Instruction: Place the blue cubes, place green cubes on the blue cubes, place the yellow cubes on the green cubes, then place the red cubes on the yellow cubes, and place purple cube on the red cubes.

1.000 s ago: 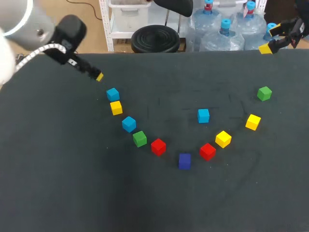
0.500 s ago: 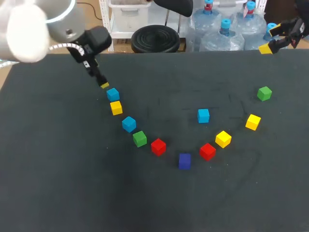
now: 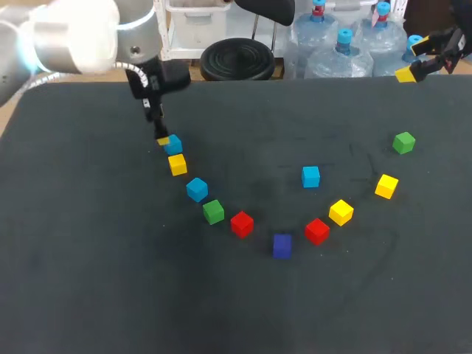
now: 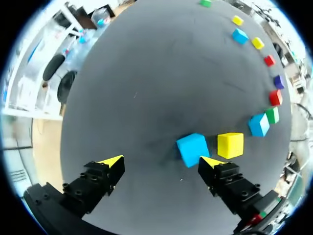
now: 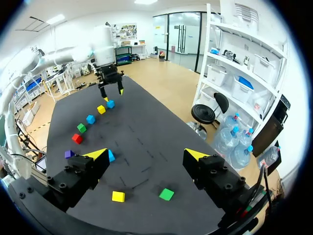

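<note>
The dark desk (image 3: 110, 280) carries a loose arc of small cubes running from ten o'clock round to two o'clock in the head view. My left arm (image 3: 81, 37) reaches in over the ten o'clock end, its jaws open and empty, low over the first blue cube (image 4: 192, 149), which sits just ahead of one yellow tip. My right arm (image 3: 442, 51) hangs at the two o'clock corner, jaws open on nothing. A yellow cube (image 3: 177, 164) lies just beside that blue one at its six o'clock, with a narrow gap between them. I judge these cubes light, rigid and smooth-faced, so they should lift easily but may twist if I pinch them on edges or corners. I would square the jaws to two opposite flat faces, centred low on the blue cube, choosing the pair that keeps a tip from nudging the yellow neighbour
</note>
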Motion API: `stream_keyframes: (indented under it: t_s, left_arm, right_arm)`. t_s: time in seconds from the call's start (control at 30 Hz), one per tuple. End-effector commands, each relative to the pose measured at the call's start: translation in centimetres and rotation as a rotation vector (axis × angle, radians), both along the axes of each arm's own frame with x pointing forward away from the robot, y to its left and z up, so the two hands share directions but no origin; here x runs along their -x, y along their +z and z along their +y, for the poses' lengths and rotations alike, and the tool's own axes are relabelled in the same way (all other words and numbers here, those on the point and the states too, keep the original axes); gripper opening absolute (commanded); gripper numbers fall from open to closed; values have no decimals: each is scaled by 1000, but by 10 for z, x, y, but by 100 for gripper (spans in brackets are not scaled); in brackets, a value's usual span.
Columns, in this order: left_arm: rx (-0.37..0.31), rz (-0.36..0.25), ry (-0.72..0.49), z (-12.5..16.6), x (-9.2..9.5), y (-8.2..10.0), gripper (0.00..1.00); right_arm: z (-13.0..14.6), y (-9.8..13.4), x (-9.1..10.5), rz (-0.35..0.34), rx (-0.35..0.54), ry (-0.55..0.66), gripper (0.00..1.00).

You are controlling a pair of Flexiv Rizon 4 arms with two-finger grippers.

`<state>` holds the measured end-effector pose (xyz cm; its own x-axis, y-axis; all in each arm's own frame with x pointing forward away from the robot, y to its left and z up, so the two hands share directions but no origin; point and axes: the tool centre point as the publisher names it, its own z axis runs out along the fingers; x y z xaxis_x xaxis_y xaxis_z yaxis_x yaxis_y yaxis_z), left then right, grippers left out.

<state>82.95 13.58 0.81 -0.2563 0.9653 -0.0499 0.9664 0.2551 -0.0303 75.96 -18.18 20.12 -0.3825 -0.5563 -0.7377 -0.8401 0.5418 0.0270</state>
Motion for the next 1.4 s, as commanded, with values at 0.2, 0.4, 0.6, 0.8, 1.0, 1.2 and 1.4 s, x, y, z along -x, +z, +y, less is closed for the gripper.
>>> stream_keyframes:
  t_s: [0.2,0.4,0.6,0.8,1.0,1.2,1.4]
  left_arm:
    - [-81,218,33,-3,4,-2,91]
    - [-46,226,86,-6,27,4,84]
    - [34,194,184,-2,55,24,91]
    - [83,141,240,-3,63,18,99]
    - [74,65,275,-2,59,6,97]
    - [101,-25,309,-10,53,14,97]
    - [114,-29,307,-17,52,8,97]
  right_arm:
    - [0,0,0,-1,0,-1,100]
    - [0,0,0,-1,0,-1,100]
    - [0,0,0,-1,0,-1,100]
    - [0,0,0,-1,0,-1,100]
    - [0,0,0,-1,0,-1,100]
    - [0,0,0,-1,0,-1,100]
    - [0,0,0,-1,0,-1,100]
